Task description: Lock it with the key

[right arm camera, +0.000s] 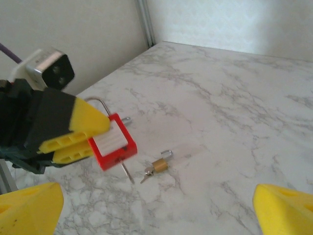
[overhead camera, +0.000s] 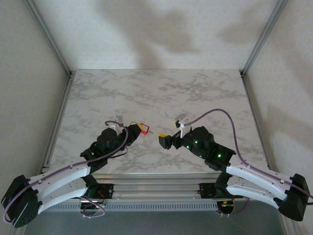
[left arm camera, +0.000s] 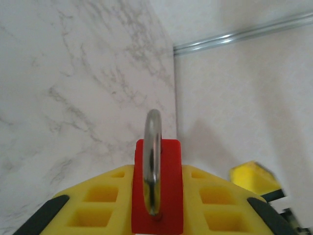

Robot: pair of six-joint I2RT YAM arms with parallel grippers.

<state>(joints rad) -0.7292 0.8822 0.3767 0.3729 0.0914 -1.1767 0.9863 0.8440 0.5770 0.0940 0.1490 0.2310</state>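
The table (overhead camera: 195,93) beyond lies open. Between left gripper (overhead camera: 138,130) and right gripper (overhead camera: 164,141) there is 1 obstacle — the held red padlock (overhead camera: 142,128); a small brass padlock (right arm camera: 160,165) lies below.

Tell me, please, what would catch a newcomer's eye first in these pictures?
The red padlock, pinched in the left gripper over the near half of the marble table, stands out first, its steel shackle plain in the left wrist view. Beside it on the table lies a small brass lock with what looks like a key, and the right gripper faces them, yellow fingers spread wide.
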